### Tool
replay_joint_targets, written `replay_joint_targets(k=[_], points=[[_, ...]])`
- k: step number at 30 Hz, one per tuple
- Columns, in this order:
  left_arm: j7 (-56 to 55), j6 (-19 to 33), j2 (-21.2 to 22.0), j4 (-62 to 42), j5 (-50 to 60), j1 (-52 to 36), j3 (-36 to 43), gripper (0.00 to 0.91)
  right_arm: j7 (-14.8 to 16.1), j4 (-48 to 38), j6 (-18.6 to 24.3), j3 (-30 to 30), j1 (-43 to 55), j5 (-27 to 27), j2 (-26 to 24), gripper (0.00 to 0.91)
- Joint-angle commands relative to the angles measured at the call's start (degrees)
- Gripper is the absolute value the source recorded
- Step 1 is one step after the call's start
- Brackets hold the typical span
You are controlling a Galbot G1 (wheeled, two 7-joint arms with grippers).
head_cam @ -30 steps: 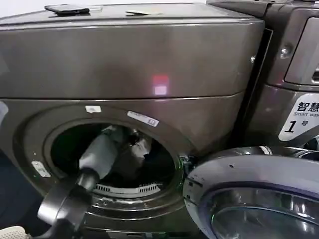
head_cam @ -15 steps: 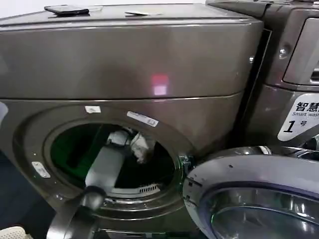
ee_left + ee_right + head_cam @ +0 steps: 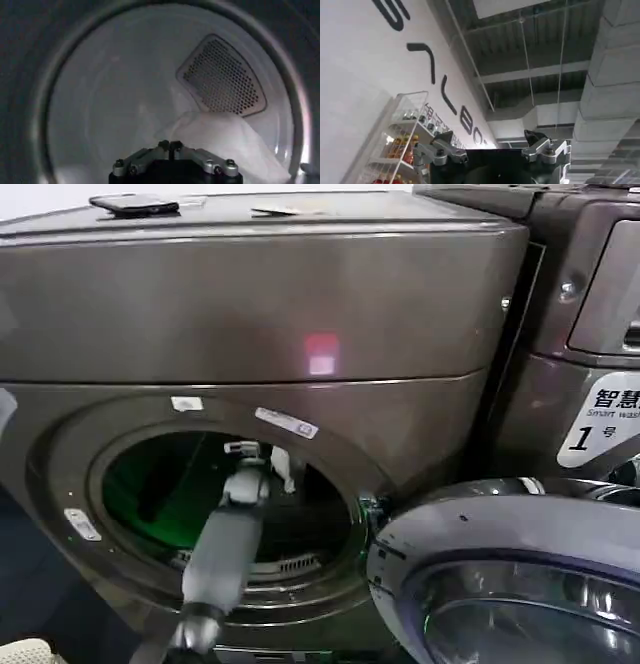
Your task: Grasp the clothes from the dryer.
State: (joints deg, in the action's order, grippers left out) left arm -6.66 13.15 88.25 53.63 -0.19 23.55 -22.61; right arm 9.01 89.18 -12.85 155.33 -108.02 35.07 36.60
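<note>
A: Left hand (image 3: 170,146) is inside the drum of the large brown-grey metallic front-loading dryer (image 3: 300,294), reached in through the round porthole, and its two fingertips are pinched shut on the white cloth.

B: So it has hold of the clothes?

A: As far as I can see. The wrist view shows the white to pale grey piece of soft fabric (image 3: 225,137) hanging from the fingertips, off to one side, beneath the perforated vent panel (image 3: 222,77) on the back wall. From the head camera a bit of white cloth (image 3: 283,467) shows just to the right of the wrist, so I judge the cloth hangs slightly right of the hand.

B: And the dark garment?

A: I cannot make it out.

B: Which arm is nearer?

A: The left, by far. The right hand (image 3: 492,146) is well away, pointing up at a ceiling, fingers spread wide and empty. The next move, I'd say, needs the left fingers kept shut, then drawn back out of the drum.
</note>
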Motion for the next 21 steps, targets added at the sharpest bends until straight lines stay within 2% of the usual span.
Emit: replay_joint_targets(k=[1, 21], points=[[-4.9, 3.5, 0.4, 4.1, -0.4, 3.8, -0.9, 0.0, -0.4, -0.4, 0.6, 1.3, -1.5, 1.1, 0.0, 0.907], [-4.1, 3.0, 0.2, 5.4, 0.1, 4.7, -0.8, 0.0, 0.4, -0.6, 0.2, 3.1, -2.8, 1.0, 0.1, 0.907]])
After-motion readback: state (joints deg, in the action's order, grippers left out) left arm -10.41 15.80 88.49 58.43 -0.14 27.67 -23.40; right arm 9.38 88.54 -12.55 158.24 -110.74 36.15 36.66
